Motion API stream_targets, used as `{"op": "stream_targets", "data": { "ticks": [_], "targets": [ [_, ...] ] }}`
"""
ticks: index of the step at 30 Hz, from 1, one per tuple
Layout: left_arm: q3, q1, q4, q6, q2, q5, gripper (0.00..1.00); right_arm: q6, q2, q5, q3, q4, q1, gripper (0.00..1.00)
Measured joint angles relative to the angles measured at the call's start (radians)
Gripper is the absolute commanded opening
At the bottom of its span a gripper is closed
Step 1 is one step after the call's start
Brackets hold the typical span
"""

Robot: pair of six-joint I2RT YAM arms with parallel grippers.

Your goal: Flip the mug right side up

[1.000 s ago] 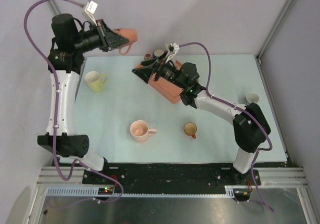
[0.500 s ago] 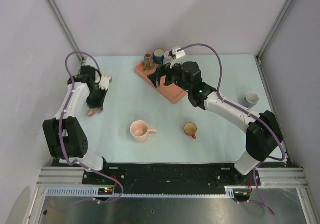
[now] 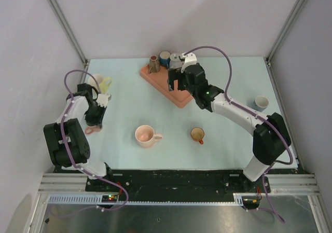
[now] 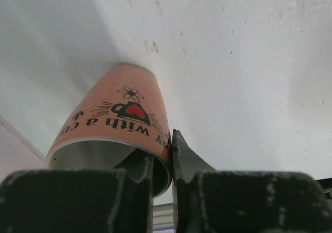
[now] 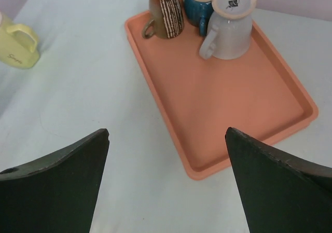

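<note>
Salmon mug point(image 4: 111, 121) pinched at rim by left gripper point(image 4: 162, 158), one finger inside, one outside, base toward table point(image 4: 249, 62), far left side: grip likely chosen for mouth-up set-down. Right gripper point(image 5: 167, 134) spread wide, empty, over tray point(image 5: 249, 113).

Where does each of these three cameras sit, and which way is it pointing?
Top: fixed above and behind the robot, looking down at the table; left arm and right arm show.
Left wrist: on the left arm, looking past the left end effector, shut on the orange mug, toward the table.
Right wrist: on the right arm, looking down past the open right end effector at the tray.
Shared: top and right wrist both show the tray and yellow mug.
</note>
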Motion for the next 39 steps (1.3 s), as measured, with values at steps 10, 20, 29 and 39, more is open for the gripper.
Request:
{"op": "stream_targets", "data": {
  "ticks": [10,20,29,39],
  "targets": [
    [-0.001,0.036,0.058,0.02,0.0,0.051,0.73,0.001,0.266,0.129,0.352,-0.201,-0.033,0.99],
    [0.035,0.036,0.064,-0.015,-0.059,0.051,0.85,-0.02,0.723,0.233,0.882,-0.32,-0.097,0.99],
    [0.061,0.036,0.068,-0.036,-0.074,0.043,0.85,0.047,0.874,0.193,0.989,-0.298,-0.143,0.99],
    [0.093,0.036,0.071,-0.041,-0.064,0.04,0.85,0.154,0.924,0.04,1.075,-0.178,-0.219,0.93]
  ]
}}
